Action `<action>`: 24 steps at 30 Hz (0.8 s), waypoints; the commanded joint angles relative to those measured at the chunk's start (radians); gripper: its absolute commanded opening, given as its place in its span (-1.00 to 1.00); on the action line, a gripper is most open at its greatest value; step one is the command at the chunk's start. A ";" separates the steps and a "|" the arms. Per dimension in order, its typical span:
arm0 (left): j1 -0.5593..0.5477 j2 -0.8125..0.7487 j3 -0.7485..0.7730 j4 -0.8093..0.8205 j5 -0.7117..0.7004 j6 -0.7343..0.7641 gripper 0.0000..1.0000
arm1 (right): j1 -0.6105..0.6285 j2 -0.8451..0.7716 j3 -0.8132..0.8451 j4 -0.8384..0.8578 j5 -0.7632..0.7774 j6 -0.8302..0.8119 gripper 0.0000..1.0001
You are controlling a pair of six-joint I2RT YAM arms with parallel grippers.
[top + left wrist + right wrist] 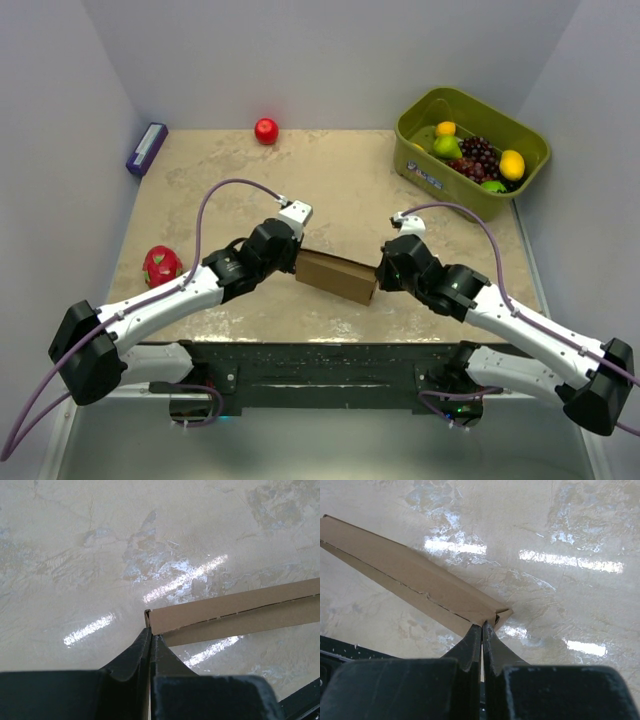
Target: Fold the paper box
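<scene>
The paper box (335,276) is a plain brown cardboard piece held off the table between the two arms, near the front edge. My left gripper (297,262) is shut on its left end; in the left wrist view the jaws (151,634) pinch a thin wall at the corner of the paper box (235,611), which runs off to the right. My right gripper (378,276) is shut on the right end; the right wrist view shows it (482,626) clamped at the folded corner of the paper box (405,575), which stretches away to the upper left.
An olive-green bin (470,150) with fruit stands at the back right. A red apple (266,131) lies at the back, a purple box (146,148) at the back left, and a red dragon fruit (161,266) at the left beside my left arm.
</scene>
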 commanded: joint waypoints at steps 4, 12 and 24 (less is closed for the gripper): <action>-0.016 0.027 0.006 -0.108 0.033 0.005 -1.00 | -0.001 0.062 -0.021 -0.129 -0.024 -0.015 -1.00; -0.019 0.027 0.011 -0.106 0.032 0.005 -1.00 | 0.012 0.062 -0.037 -0.146 -0.019 0.008 -1.00; -0.023 0.022 0.017 -0.106 0.029 0.011 -1.00 | 0.101 0.091 -0.052 -0.181 0.050 0.094 -1.00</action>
